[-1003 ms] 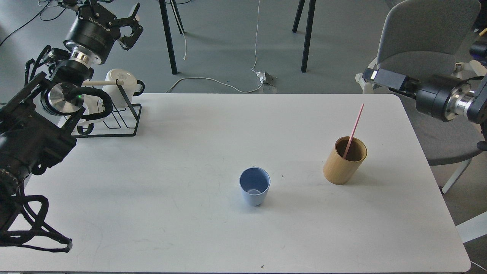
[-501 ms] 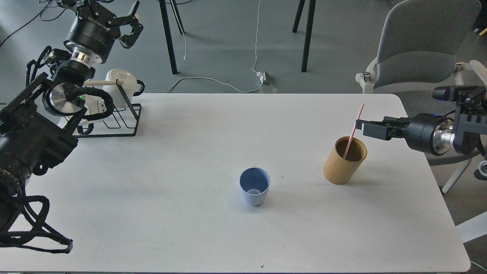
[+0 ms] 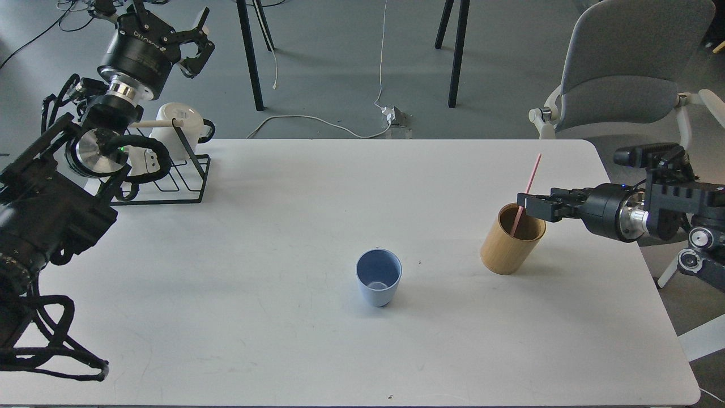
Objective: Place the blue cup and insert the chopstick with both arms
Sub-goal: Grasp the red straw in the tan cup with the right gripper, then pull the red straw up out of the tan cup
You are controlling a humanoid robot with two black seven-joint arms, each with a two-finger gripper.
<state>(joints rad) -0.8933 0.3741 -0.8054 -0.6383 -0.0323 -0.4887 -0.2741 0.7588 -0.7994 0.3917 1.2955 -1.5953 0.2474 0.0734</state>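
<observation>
A light blue cup (image 3: pixel 379 277) stands upright and empty near the middle of the white table (image 3: pixel 272 340). To its right a bamboo holder (image 3: pixel 512 241) holds one pink chopstick (image 3: pixel 533 173) that leans up and to the right. My right gripper (image 3: pixel 522 203) comes in from the right, level with the holder's rim. Its tip overlaps the chopstick, and the fingers are too dark to tell apart. My left gripper (image 3: pixel 198 41) is open and empty, high at the far left, above the rack and beyond the table's back edge.
A black wire rack (image 3: pixel 170 181) with a white mug (image 3: pixel 180 127) stands at the table's back left corner. A grey chair (image 3: pixel 623 73) stands behind the right arm. Table legs and cables lie on the floor beyond the table.
My right arm has swung down and to the left, from beside the chair to the pink chopstick at the holder's rim. The left arm has barely moved. The cup and holder have stayed put.
</observation>
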